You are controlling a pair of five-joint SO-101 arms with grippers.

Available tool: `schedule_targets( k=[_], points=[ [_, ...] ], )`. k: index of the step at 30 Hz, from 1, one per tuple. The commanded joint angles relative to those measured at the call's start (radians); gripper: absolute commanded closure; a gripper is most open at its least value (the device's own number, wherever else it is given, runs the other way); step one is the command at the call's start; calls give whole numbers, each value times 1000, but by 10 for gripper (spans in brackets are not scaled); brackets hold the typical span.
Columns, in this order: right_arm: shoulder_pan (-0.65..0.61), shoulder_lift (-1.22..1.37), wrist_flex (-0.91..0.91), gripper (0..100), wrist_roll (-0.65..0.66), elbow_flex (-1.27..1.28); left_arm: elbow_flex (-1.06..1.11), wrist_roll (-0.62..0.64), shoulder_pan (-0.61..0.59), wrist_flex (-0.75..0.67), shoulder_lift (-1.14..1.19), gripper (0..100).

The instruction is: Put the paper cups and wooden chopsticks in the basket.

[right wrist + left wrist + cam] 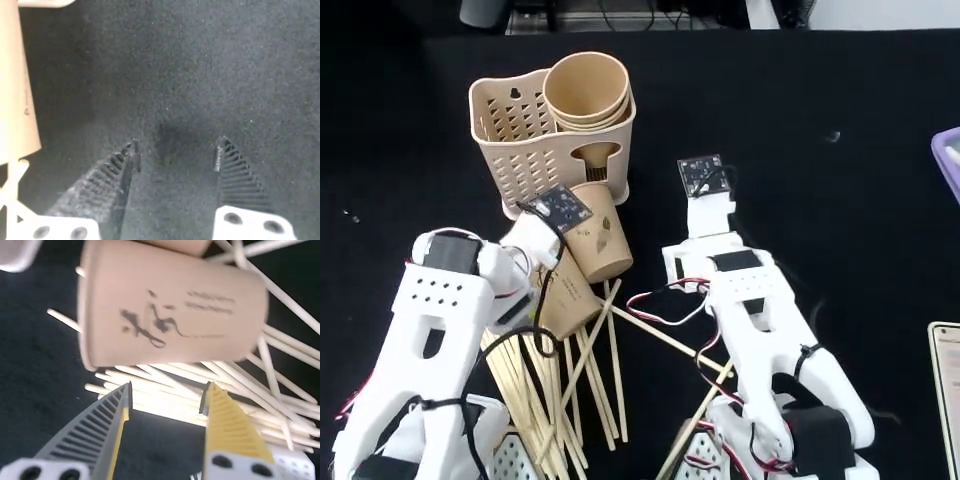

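Observation:
A beige perforated basket (520,140) stands at the back with stacked paper cups (587,88) inside it. Two more paper cups lie on their sides in front of it, one (602,235) against the basket and one (565,295) on the wooden chopsticks (570,390). My left gripper (167,392) is open just short of the lower cup (170,310), which rests across the chopsticks (235,390). My right gripper (176,149) is open over bare black cloth, with a cup (15,90) off to one side.
Two chopsticks (670,345) lie crossed under the right arm (760,330). A purple object (948,160) and a white card (946,370) sit at the table's right edge. Black cloth (820,200) covers the table.

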Motion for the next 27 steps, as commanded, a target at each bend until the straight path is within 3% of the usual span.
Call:
schedule_targets(
  k=[1, 5, 9, 13, 20, 23, 27],
  points=[
    [21, 8, -12, 758, -8, -39, -140, 12, 8, 72, -26, 754],
    [21, 8, -12, 758, -8, -39, -280, 23, -88, 86, -26, 755],
    [21, 8, -12, 758, -8, -38, -303, 195, -251, -43, -15, 755],
    [20, 8, -12, 758, -8, -39, -128, 414, -335, -293, -23, 755],
    [20, 8, -12, 758, -8, -38, 171, 520, -292, -614, -26, 755],
    [20, 8, -12, 758, -8, -38, 203, 522, -239, -595, -26, 755],
    [20, 8, -12, 758, -8, -38, 94, 516, -205, -408, -26, 755]
  ],
)
